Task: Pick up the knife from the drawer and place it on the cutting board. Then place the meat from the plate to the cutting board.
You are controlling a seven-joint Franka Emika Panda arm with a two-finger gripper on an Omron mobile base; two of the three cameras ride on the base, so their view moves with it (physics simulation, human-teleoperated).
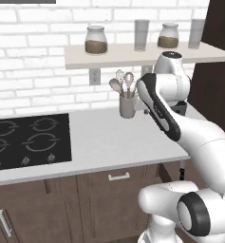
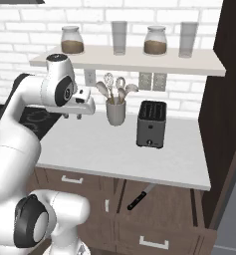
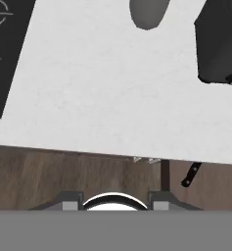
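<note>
The white desk runs along the brick wall. A black toaster stands on it. Just left of the toaster stands a grey utensil holder with spoons and a whisk. Well left of the toaster, a black cooktop is set into the desk. Above the toaster, a shelf carries two jars and two glasses.

No readable text, labels or nos. anywhere.
</note>
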